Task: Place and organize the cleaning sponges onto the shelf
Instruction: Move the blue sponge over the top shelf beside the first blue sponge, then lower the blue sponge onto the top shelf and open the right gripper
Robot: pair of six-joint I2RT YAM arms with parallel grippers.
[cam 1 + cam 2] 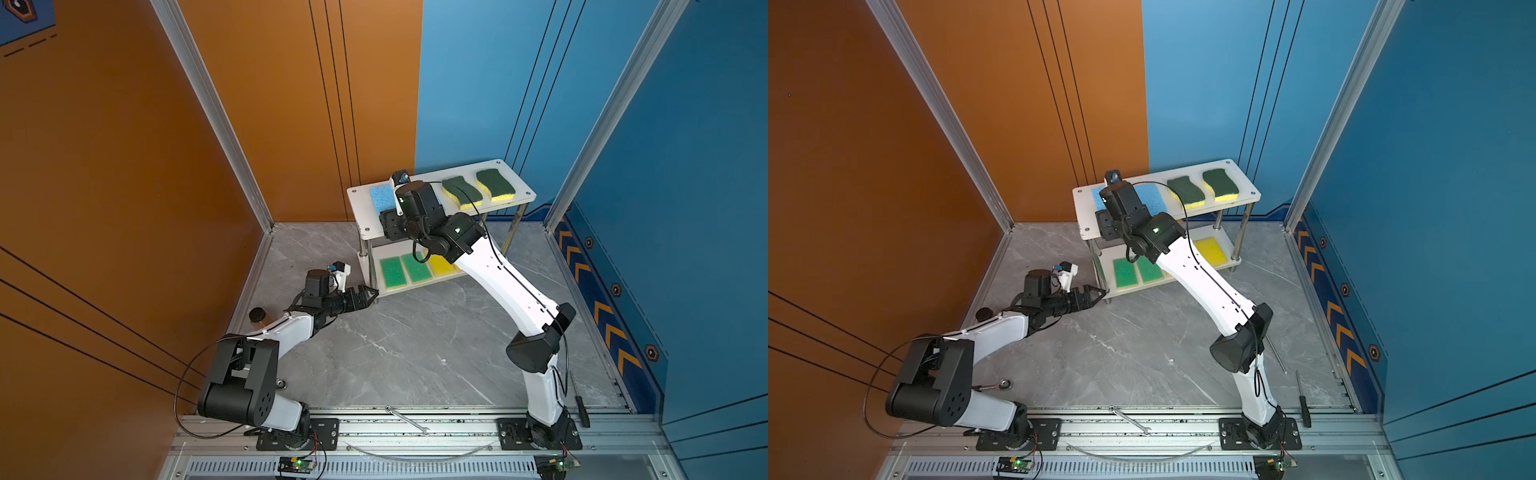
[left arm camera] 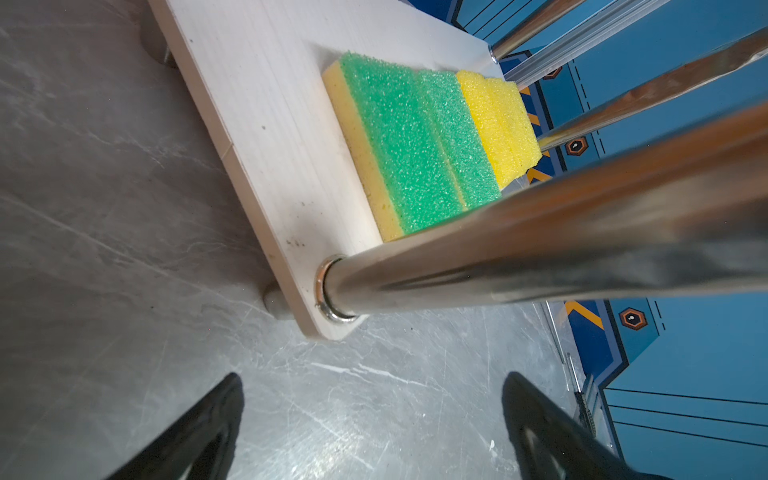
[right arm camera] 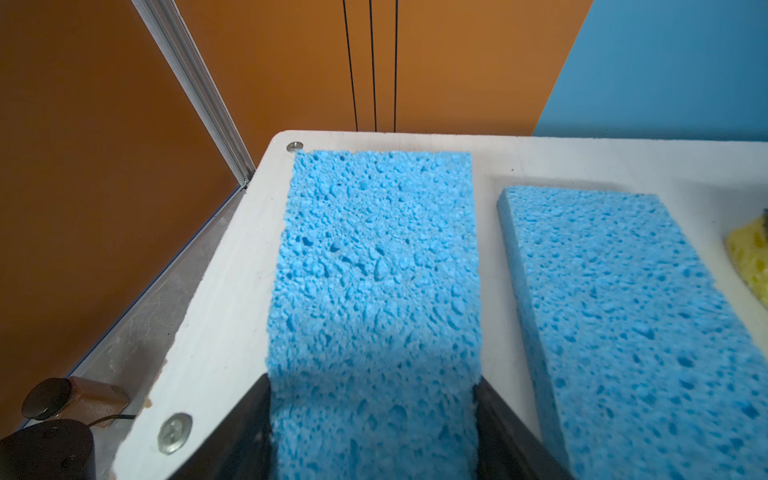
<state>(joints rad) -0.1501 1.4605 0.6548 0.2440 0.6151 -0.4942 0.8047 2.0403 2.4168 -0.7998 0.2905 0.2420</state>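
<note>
The shelf (image 1: 361, 208) stands at the back of the floor. On its top board lie two light blue sponges (image 3: 374, 266) (image 3: 623, 311) side by side, then two wavy dark-green-topped ones (image 1: 461, 191) (image 1: 494, 183). My right gripper (image 3: 372, 386) is over the top board's left end, its fingers (image 3: 249, 415) pressed on both sides of the left blue sponge, which is tilted, its far end raised. The lower board (image 2: 266, 124) holds two green-on-yellow sponges (image 2: 395, 158) (image 2: 457, 137) and two yellow ones (image 2: 498, 120). My left gripper (image 1: 370, 293) hovers open and empty by the lower board's left front corner.
A chrome post (image 2: 540, 232) stands right in front of the left gripper. A brown bottle with a black cap (image 1: 257, 314) sits by the left wall. A wrench (image 1: 409, 419) and a screwdriver (image 1: 579, 401) lie near the front rail.
</note>
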